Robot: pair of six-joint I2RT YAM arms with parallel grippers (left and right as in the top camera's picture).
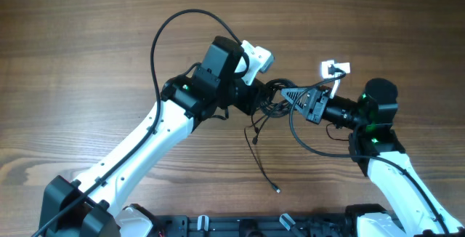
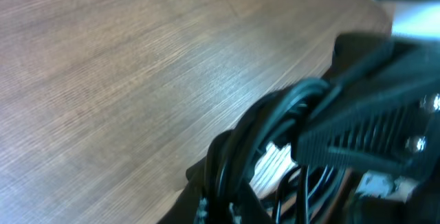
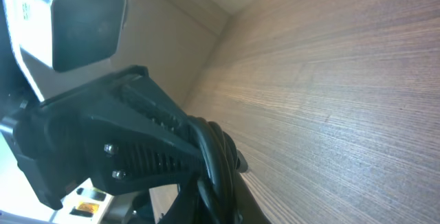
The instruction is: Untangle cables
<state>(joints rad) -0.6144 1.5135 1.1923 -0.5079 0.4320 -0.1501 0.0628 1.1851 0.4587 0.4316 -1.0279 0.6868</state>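
Held up above the middle of the brown wooden surface point(image 1: 87, 41) is one small dark bunch of cables point(image 1: 274, 97), made of thin black loops. The right hand point(image 1: 289, 94) is squeezed shut on the bunch. The left hand point(image 1: 263, 95) is at the bunch too, but I cannot tell if it grips. Two loose ends trail out: a long strand point(image 1: 263, 166) with a tiny plug point(image 1: 277, 190), and a short strand point(image 1: 255, 131).
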